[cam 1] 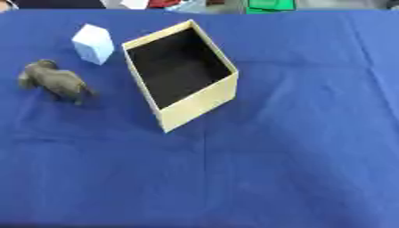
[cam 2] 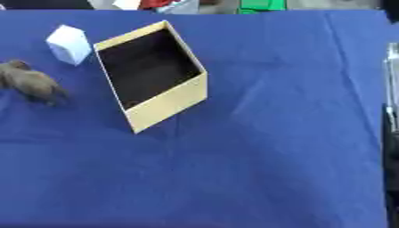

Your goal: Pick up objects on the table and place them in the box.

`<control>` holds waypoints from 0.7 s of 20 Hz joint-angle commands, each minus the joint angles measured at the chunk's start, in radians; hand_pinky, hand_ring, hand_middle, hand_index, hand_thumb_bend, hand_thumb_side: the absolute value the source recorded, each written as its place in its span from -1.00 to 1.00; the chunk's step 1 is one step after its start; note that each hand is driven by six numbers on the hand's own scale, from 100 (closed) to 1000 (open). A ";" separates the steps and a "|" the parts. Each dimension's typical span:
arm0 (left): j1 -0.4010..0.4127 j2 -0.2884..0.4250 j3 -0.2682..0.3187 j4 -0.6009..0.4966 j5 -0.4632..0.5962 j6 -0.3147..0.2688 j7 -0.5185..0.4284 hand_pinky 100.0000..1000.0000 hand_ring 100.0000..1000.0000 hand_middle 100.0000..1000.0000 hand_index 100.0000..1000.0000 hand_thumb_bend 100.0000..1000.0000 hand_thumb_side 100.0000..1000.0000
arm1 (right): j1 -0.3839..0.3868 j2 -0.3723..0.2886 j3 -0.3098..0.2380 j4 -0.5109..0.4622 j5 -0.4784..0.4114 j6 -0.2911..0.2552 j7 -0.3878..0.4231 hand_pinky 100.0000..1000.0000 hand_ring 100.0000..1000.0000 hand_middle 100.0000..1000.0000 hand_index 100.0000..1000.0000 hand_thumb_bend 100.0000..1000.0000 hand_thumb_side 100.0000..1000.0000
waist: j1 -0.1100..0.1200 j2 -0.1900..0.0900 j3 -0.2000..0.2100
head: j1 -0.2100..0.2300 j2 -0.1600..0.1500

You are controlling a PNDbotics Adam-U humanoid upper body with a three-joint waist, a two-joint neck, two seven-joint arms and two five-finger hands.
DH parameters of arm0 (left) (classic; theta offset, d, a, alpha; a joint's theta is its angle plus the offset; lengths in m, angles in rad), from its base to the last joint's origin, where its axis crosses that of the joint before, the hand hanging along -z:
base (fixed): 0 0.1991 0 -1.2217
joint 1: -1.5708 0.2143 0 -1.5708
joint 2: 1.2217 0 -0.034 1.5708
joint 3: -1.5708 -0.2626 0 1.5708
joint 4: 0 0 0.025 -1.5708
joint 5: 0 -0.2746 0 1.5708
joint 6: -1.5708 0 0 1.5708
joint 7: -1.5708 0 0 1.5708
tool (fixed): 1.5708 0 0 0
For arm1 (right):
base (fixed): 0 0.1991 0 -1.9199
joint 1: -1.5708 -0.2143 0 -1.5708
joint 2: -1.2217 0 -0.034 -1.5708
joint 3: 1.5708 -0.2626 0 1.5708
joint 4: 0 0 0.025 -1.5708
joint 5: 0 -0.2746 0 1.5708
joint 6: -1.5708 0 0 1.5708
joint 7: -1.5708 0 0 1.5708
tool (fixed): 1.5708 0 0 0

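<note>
An open tan cardboard box stands on the blue tablecloth, left of the middle and turned askew. Its inside is dark, and I see nothing lying in it. A small white block stands just left of the box's far corner. Nearer to me and further left, a grey toy animal stands on the cloth, apart from the box. I cannot make out whether any part of my hands shows.
Beyond the table's far edge lie a green thing and some red and white items. A silver and black strip runs down the right edge of the right eye view; I cannot make out what it is.
</note>
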 commanded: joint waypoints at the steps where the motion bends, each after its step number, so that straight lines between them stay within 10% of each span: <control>1: -0.010 0.019 0.002 -0.020 0.005 -0.001 -0.003 0.41 0.26 0.37 0.69 -0.57 0.92 | -0.016 -0.020 -0.007 -0.017 -0.002 0.000 0.002 0.72 0.88 0.46 0.89 -1.00 0.55 | 0.003 -0.012 0.002 | 0.000 0.015; 14: -0.019 0.121 -0.019 -0.020 -0.001 -0.007 0.019 0.41 0.28 0.40 0.69 -0.64 0.88 | -0.020 -0.021 -0.005 -0.017 -0.004 -0.001 0.004 0.72 0.88 0.46 0.89 -1.00 0.54 | 0.006 -0.010 0.000 | 0.010 0.014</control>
